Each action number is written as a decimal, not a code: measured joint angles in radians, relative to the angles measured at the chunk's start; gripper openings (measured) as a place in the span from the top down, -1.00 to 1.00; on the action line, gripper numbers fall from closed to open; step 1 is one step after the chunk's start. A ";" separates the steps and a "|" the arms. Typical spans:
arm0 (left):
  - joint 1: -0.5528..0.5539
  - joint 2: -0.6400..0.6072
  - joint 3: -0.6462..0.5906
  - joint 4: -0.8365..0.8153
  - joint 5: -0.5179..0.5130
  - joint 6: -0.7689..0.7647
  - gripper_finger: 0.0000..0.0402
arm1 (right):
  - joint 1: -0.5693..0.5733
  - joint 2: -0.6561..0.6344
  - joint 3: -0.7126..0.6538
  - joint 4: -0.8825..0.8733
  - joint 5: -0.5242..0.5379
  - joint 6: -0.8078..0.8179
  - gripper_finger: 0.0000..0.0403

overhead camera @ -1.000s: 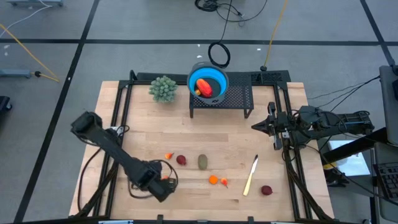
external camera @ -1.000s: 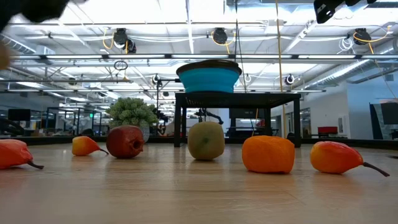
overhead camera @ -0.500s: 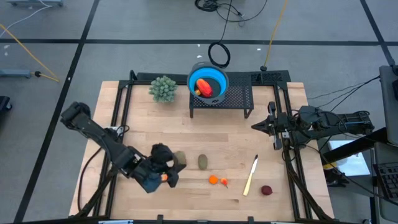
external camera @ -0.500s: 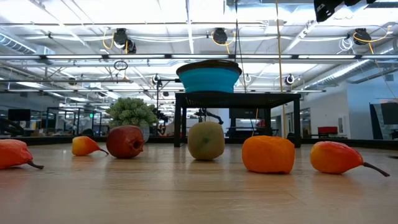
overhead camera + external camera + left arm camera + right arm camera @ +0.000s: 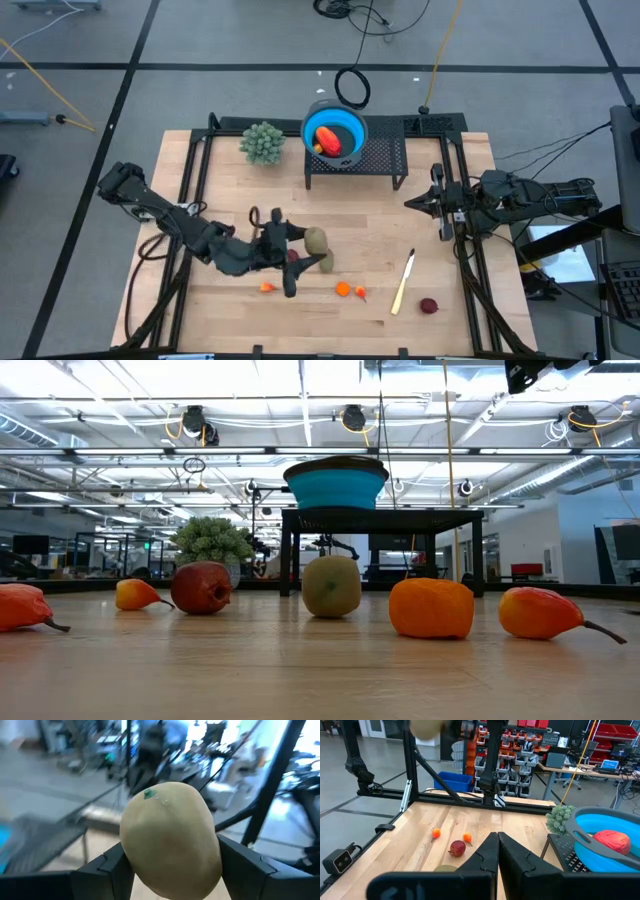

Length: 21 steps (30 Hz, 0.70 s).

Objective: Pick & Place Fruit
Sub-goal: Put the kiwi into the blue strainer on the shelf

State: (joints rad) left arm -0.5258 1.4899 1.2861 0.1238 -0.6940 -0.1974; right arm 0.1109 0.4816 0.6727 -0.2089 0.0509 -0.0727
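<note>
The left gripper (image 5: 305, 243) sits above the middle of the wooden table (image 5: 440, 325), its two dark fingers (image 5: 105, 865) clamped on either side of a tan, potato-like oval fruit (image 5: 171, 840) with a small green mark at its crown. From above, that fruit (image 5: 316, 239) hangs over the olive-green oval fruit (image 5: 326, 261), which lies at about 5 o'clock from it on the boards. A dark red round fruit (image 5: 293, 256) is partly hidden under the left arm.

Other pieces lie along the near side of the table: a tiny orange fruit (image 5: 267, 288) at 7 o'clock from the left gripper, a round orange one (image 5: 343, 290) and a small orange pear-shaped one (image 5: 360, 294) at 5 o'clock, and a second dark red round fruit (image 5: 429, 306) far out at 4 o'clock. A pale yellow knife (image 5: 403, 282) lies between that one and the orange pair.

At 12 o'clock from the table centre a blue bowl (image 5: 352, 128) stands on a black rack (image 5: 385, 157), holding a red-orange elongated fruit (image 5: 327, 139). A pale-green plant ball (image 5: 262, 142) stands at 9 o'clock from the rack.

The right gripper (image 5: 410, 203) waits at the table's 3 o'clock edge, fingers (image 5: 487, 855) pressed together, holding nothing.
</note>
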 joint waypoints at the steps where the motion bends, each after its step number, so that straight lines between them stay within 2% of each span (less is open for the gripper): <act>1: 0.008 0.000 0.000 0.038 0.028 0.036 -0.18 | 0.000 -0.001 0.000 -0.004 0.000 0.000 1.00; 5: 0.034 0.000 0.000 0.131 0.130 0.123 -0.18 | 0.000 -0.014 0.000 -0.010 0.000 0.000 1.00; 10: 0.063 0.000 0.000 0.176 0.232 0.151 -0.18 | 0.000 -0.054 0.000 -0.075 0.000 0.002 1.00; 15: 0.104 0.000 0.000 0.207 0.315 0.150 -0.18 | 0.000 -0.092 0.000 -0.128 0.000 0.008 1.00; 21: 0.173 0.000 0.000 0.314 0.385 0.067 -0.18 | 0.000 -0.106 -0.022 -0.143 0.000 0.008 1.00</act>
State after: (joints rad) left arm -0.3528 1.4899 1.2865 0.4382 -0.3090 -0.1300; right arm 0.1108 0.3758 0.6508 -0.3521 0.0509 -0.0646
